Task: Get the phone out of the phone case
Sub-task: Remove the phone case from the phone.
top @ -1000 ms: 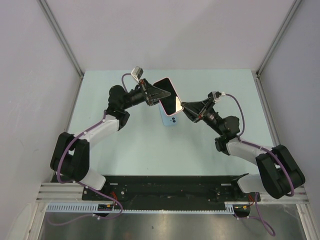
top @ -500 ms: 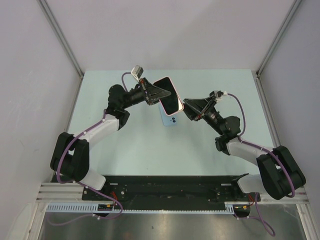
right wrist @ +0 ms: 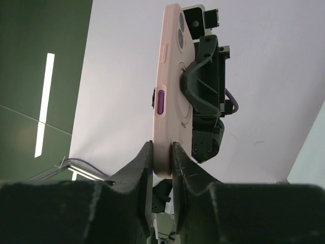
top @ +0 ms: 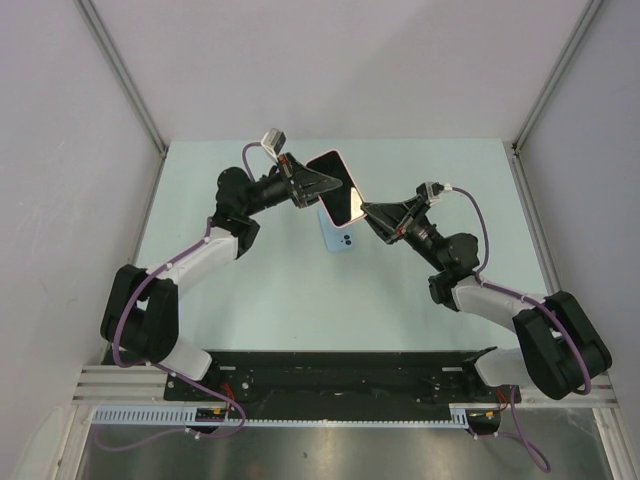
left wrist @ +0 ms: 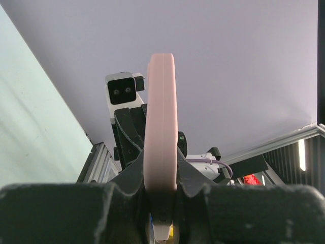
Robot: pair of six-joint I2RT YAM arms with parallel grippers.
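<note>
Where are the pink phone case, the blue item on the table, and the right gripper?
pink phone case (right wrist: pixel 161 81), right wrist view, on its side edge.
blue item (top: pixel 342 243), top view, on its uncovered near half.
right gripper (right wrist: pixel 161 148), right wrist view, midway between its fingertips.

Pink case edge in R gripper

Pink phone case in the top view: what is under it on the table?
A light blue phone-shaped slab, with small dark lens-like dots showing, lies flat on the table beneath the raised pink phone case. The case covers its far end, so that part cannot be seen.
</note>
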